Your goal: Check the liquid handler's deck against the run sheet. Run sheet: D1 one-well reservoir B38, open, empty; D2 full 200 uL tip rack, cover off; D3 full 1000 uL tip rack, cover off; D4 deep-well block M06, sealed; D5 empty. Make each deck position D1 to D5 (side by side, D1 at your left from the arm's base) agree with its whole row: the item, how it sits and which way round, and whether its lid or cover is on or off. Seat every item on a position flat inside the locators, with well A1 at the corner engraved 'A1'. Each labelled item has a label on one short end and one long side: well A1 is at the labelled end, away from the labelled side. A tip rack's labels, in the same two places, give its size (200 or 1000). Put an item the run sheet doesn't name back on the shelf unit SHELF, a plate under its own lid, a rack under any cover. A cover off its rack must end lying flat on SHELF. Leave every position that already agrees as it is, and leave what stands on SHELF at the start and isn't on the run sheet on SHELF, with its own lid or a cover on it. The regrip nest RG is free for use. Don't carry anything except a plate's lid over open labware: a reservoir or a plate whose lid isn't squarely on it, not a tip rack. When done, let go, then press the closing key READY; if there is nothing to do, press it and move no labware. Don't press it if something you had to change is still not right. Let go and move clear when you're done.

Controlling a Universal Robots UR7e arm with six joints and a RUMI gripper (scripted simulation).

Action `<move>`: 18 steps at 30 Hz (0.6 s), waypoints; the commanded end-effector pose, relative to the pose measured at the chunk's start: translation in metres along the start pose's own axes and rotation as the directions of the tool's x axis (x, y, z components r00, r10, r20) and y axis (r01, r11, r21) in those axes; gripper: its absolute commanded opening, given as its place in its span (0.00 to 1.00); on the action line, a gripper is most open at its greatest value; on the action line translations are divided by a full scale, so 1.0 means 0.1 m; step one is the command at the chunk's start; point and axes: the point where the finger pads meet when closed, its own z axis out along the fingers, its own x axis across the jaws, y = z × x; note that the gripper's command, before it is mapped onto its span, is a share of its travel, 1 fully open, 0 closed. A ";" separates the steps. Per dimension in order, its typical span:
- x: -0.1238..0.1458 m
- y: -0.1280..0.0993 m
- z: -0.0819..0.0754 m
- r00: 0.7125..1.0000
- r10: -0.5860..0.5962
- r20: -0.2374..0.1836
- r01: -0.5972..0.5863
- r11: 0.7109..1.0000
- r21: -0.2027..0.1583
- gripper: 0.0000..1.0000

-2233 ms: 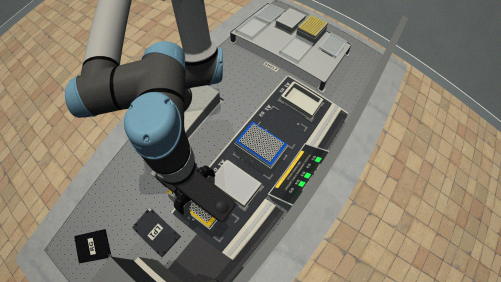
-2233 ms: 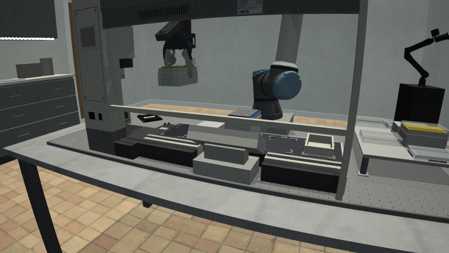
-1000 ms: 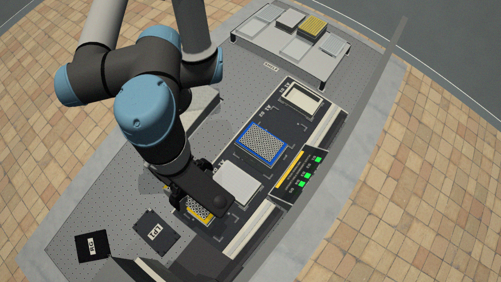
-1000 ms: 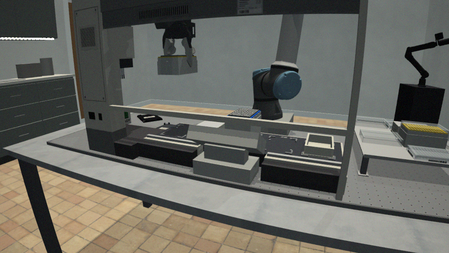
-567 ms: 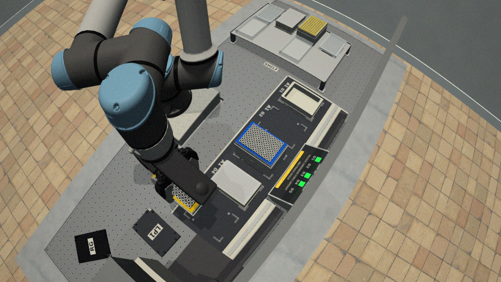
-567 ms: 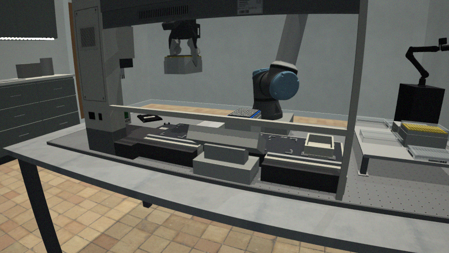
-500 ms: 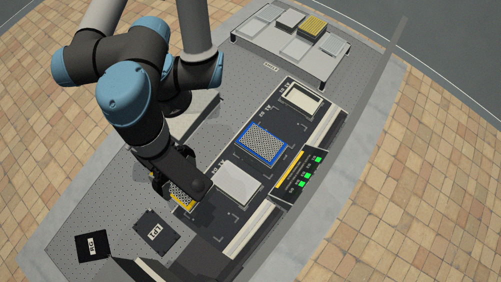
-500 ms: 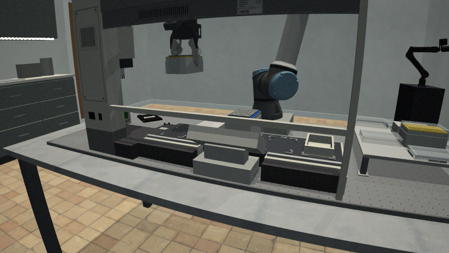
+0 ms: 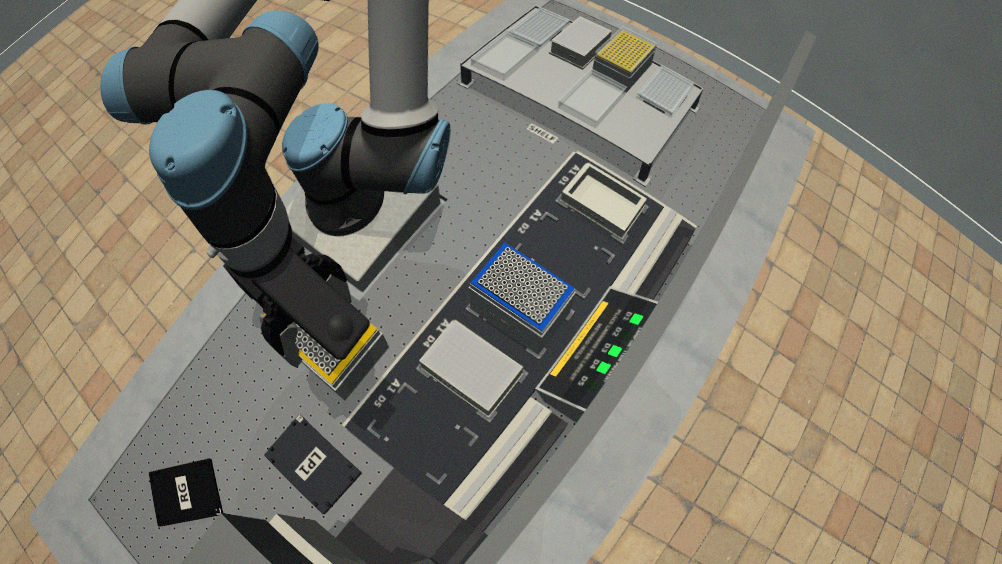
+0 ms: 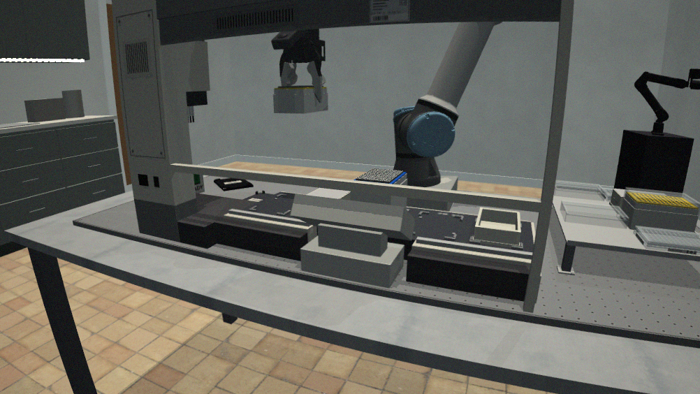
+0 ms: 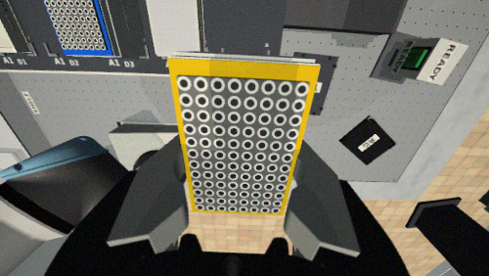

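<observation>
My gripper (image 9: 330, 344) (image 10: 300, 84) (image 11: 242, 135) is shut on a yellow-framed tip rack (image 9: 321, 357) (image 10: 298, 101) (image 11: 244, 122), cover off. It holds the rack high over the perforated table, on the arm's side of the deck (image 9: 420, 428), beside D4 and D5. On the deck, D1 holds an open one-well reservoir (image 9: 604, 199) (image 10: 498, 222). D2 shows bare locators. A blue-framed tip rack (image 9: 522, 285) (image 10: 381, 175) (image 11: 78, 25) stands on D3. A white sealed block (image 9: 471, 364) sits on D4. D5 is bare.
SHELF (image 9: 631, 129) at the far end holds a second yellow rack (image 9: 625, 52) (image 10: 659, 207), a grey block (image 9: 580, 39) and several clear lids. The RG nest (image 9: 189, 490) (image 11: 367, 138) and an LP1 pad (image 9: 312, 464) lie near the READY key (image 11: 421, 58).
</observation>
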 end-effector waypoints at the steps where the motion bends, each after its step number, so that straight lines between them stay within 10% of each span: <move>1: 0.01 0.28 -0.01 1.000 -0.002 0.000 0.002 1.000 0.005 0.00; 18: 0.01 0.49 -0.01 1.000 -0.002 0.000 0.002 1.000 0.005 0.00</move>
